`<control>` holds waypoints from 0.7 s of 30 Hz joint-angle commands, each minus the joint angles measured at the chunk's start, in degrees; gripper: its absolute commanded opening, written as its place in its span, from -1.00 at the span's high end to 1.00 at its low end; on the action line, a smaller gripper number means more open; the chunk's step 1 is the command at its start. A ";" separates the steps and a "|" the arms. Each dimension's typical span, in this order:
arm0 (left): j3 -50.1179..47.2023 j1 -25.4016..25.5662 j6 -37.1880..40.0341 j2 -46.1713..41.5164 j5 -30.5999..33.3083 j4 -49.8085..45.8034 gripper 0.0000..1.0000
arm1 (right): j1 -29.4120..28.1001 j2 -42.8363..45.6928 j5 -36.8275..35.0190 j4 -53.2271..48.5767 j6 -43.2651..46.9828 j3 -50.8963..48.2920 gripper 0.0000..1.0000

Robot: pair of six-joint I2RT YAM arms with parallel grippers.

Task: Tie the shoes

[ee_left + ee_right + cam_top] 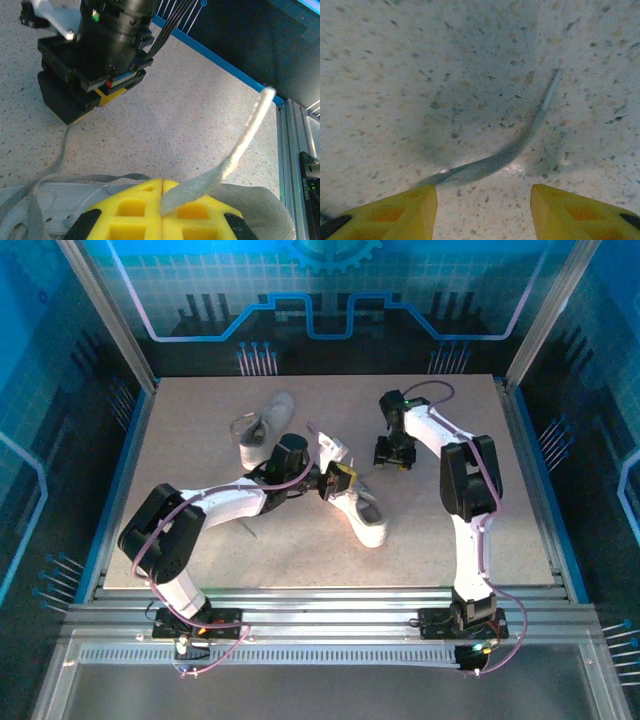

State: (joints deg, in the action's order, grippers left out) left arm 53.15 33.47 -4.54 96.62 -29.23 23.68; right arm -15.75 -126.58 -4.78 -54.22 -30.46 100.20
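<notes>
Two white shoes lie on the table: one [266, 426] at the back left, the other [358, 508] in the middle. My left gripper [340, 482] hovers over the middle shoe [50, 205], its yellow fingers [135, 205] shut on a pale lace [235, 155] whose free end sticks up to the right. A little to the right, my right gripper [393, 455] hangs low over the table; it is the black block [90, 75] in the left wrist view. Its yellow fingertips [415, 210] stand open [482, 200] just in front of another lace [495, 161] that lies flat on the tabletop.
The speckled beige tabletop [200, 530] is bounded by blue rails [118, 480] at the sides and an aluminium frame [330, 600] at the near edge. A thin lace [60, 155] trails across the table from the middle shoe toward the right gripper.
</notes>
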 commanded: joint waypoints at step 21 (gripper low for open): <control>1.70 -2.77 7.07 -16.24 -0.51 -16.07 1.00 | 7.09 10.87 -9.89 5.21 11.53 -11.84 1.00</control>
State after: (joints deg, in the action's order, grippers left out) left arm 53.19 31.62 0.43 84.03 -30.37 11.79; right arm -10.79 -121.12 -12.29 -51.35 -21.69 90.70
